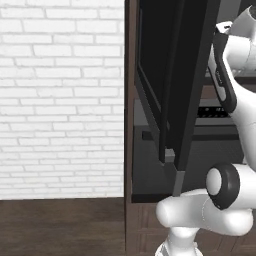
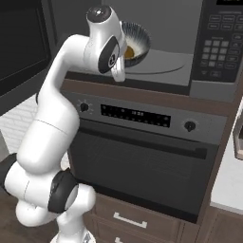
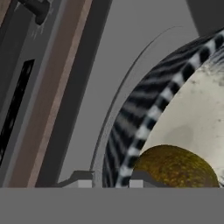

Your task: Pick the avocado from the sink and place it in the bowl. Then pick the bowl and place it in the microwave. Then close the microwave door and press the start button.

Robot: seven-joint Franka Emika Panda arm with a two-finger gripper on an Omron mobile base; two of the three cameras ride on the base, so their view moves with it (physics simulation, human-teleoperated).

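Inside the microwave (image 2: 190, 42) cavity: the bowl (image 2: 137, 42), grey with a ribbed outside, held tilted over the round turntable plate (image 2: 156, 66), with the avocado (image 2: 129, 51) lying in it as a golden-brown lump.

Gripper (image 3: 107, 183): the hand view shows one fingertip on each side of the bowl's striped rim, one outside the wall, one inside just beside the avocado (image 3: 175, 168). The tips straddle the rim closely and hold it.

Microwave door (image 1: 175, 85): swung wide open, its black panel edge-on in the left base view, near the arm's upper link. Oven (image 2: 142, 142) below, with display strip, knobs and bar handle, is no part of the task.

Judged position in the task: bowl inside the microwave but still to be set down; release, withdrawal, door closing and start button remain.

Risks, as judged:
- If the fingers pull back while clamped, the bowl would drag toward the cavity mouth or tip, spilling the avocado.
- The inner finger sits close to the avocado; a lift at an angle could nudge it or catch the rim.
- The open door stands close to the arm; a wide swing in retreat could strike it.
- A bowl left near the front edge could block the door.

Hidden or unclear:
- Fingertips cut off at the hand view's bottom.
- Gripper masked by the wrist in the right base view.
- Control panel (image 2: 216, 47) buttons too small to tell the start button.
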